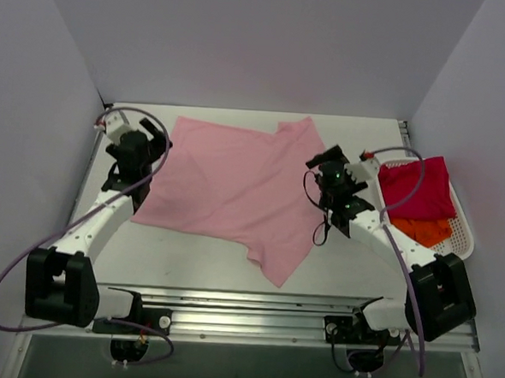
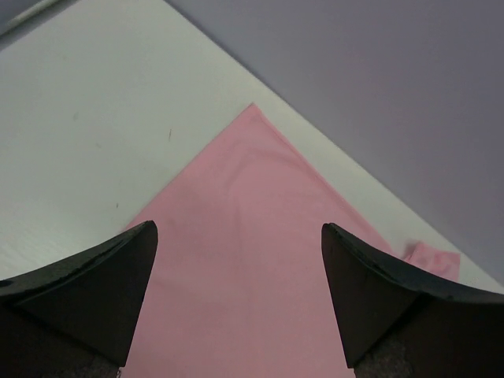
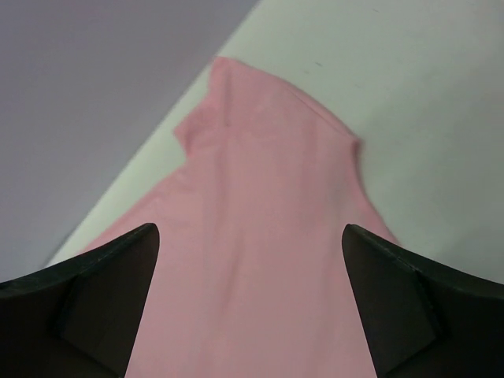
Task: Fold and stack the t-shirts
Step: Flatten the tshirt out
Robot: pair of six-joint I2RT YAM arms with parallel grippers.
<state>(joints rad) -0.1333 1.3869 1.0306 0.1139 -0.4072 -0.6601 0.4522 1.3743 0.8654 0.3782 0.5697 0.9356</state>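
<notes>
The pink shirt (image 1: 231, 188) lies spread flat across the middle of the table (image 1: 188, 258). Its upper left corner sits near the back wall, and one flap reaches down to lower centre. The left gripper (image 1: 153, 136) hovers over the shirt's left edge, jaws spread wide with nothing between them. In the left wrist view, bare table lies to the left of that corner. The right gripper (image 1: 326, 157) hangs over the right edge beside the sleeve, jaws likewise parted and empty. Bare table shows below the shirt, at lower left and in a thin strip along the top. At the right edge a white basket (image 1: 464, 236) holds the magenta shirt (image 1: 416, 186) and, below it in the frame, the orange shirt (image 1: 426, 230).
</notes>
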